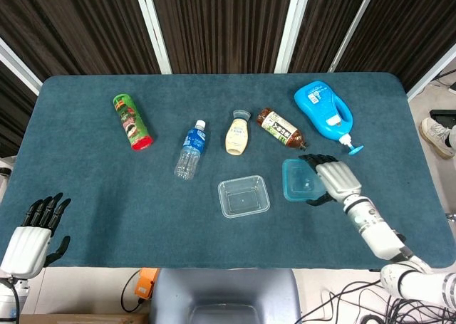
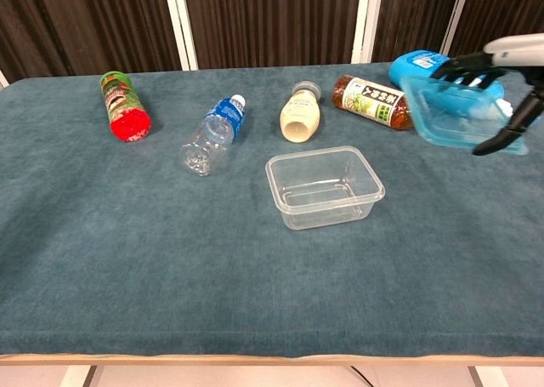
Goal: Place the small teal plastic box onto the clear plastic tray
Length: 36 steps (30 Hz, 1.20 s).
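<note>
The right hand [image 1: 333, 179] grips the small teal translucent plastic box [image 1: 300, 179] by its right edge, fingers [image 2: 466, 62] curled over the rim, and holds it in the air above the dark teal felt-covered surface [image 1: 92, 189]. In the chest view the box is tilted, its open side turned toward the camera, and it hangs in front of the large blue detergent bottle with a pump top [image 1: 324, 111]. From the head view the box sits just to the right of the clear rectangular plastic tray [image 1: 244, 196], close beside it but not over it. The tray stands upright and has nothing in it.

The left hand [image 1: 32, 233] rests off the near left corner of the surface, fingers apart and holding nothing.

Further back lie a green cylindrical can with a red end [image 1: 132, 121], a clear water bottle with a blue label [image 1: 190, 150], a cream squeeze bottle with a grey cap [image 1: 237, 133] and a brown drink bottle with a pale label [image 1: 281, 128], all on their sides.
</note>
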Each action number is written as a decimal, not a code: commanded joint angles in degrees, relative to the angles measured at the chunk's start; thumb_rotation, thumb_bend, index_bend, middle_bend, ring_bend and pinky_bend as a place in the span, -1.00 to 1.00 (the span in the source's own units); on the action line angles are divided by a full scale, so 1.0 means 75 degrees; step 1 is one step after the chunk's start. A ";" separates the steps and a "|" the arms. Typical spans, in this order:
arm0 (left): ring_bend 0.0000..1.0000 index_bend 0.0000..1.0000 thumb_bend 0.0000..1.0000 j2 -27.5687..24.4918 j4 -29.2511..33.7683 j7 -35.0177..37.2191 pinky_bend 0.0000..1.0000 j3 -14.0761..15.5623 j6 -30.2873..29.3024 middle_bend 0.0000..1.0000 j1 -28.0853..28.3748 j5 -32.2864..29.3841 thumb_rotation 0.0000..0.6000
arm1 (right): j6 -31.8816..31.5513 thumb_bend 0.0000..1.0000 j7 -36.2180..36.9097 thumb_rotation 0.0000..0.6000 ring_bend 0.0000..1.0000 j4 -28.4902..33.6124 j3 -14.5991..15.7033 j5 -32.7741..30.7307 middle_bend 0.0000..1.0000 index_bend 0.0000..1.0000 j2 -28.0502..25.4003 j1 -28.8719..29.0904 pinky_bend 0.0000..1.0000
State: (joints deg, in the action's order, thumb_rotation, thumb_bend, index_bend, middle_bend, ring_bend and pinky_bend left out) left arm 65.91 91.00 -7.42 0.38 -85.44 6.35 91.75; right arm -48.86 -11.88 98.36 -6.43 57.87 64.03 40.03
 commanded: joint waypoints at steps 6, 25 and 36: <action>-1.00 -1.00 -0.21 -0.0021 -0.0009 0.0054 -0.78 -0.0004 0.0014 -1.00 0.0009 -0.0012 1.00 | -0.0202 -0.34 -0.1636 1.00 -0.26 0.0638 -0.0152 -0.1006 -0.06 0.51 0.0883 0.0820 -0.10; -1.00 -1.00 -0.20 -0.0054 0.0006 0.0084 -0.78 0.0012 0.0022 -1.00 -0.0011 -0.0044 1.00 | -0.0923 -0.34 -0.3718 1.00 -0.26 0.0611 0.0065 -0.2760 -0.06 0.48 0.2274 0.1953 -0.11; -1.00 -1.00 -0.20 -0.0103 0.0009 0.0184 -0.78 0.0034 -0.0090 -1.00 -0.0057 0.0038 1.00 | -0.1170 -0.34 -0.3901 1.00 -0.26 0.0330 0.0131 -0.2901 -0.06 0.47 0.2559 0.2085 -0.11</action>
State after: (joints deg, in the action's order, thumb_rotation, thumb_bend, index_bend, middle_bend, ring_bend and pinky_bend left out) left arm 65.14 91.07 -6.03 0.64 -86.11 5.93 92.03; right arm -57.59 -41.18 100.88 -5.40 36.15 83.17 55.63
